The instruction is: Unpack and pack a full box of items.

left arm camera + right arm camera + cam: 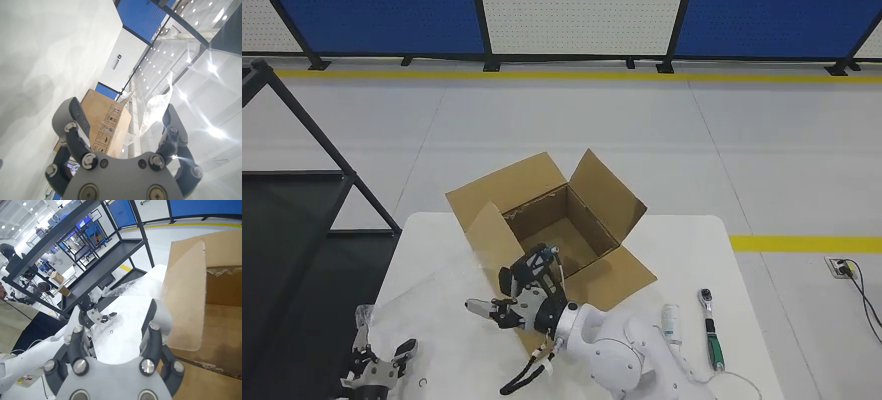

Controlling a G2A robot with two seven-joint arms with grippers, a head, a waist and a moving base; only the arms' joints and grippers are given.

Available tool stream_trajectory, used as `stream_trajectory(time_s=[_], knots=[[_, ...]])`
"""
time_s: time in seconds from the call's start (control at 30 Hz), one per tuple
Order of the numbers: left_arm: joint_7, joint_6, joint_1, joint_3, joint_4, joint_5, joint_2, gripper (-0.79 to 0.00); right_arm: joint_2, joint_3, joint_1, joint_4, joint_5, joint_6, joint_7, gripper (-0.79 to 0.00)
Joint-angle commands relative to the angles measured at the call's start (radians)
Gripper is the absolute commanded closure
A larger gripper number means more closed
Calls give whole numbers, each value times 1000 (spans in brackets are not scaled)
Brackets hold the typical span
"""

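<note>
Here the brown cardboard box (567, 225) stands open, flaps splayed, just beside the right gripper (115, 306), its jaws wide and empty; the left gripper (122, 104) gapes too, at the white table's (692, 250) edge; blue partitions (382, 25) beyond.

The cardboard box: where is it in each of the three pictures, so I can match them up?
Top view: cardboard box, open, mid-picture on the white table.
Left wrist view: box side-on, beyond the left gripper.
Right wrist view: box close beside the right gripper, flap foremost.
Shared landmark: blue partition panels.
</note>
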Motion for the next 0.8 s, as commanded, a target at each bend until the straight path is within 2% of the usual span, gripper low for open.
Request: stream_trajectory(time_s=[0.0,0.1,0.13,0.17,0.2,0.23,0.27,0.53,0.77], knots=[[-3,-1,0,4,-5,4,-1,-785,-12,-30,10,38,3,26,-35,0],[-6,2,-2,10,-14,10,-2,-785,-30,-75,21,84,18,47,-72,0],[-6,2,-2,12,-17,13,-2,-785,-36,-89,24,96,25,46,-77,-25],[-7,3,-3,15,-21,15,-3,-785,-41,-102,28,107,33,43,-79,-148],[-8,5,-4,18,-24,18,-3,-785,-45,-112,34,118,36,42,-78,-314],[-9,6,-4,20,-27,21,-4,-785,-49,-122,41,126,36,43,-66,-526],[-9,7,-5,21,-30,23,-4,-785,-52,-130,54,131,23,46,-45,-785],[-10,16,-11,27,-31,40,-5,-785,-53,-133,60,132,5,52,-36,-785],[-10,15,-7,14,-16,25,-6,-785,-79,-128,62,243,114,54,-118,-785]])
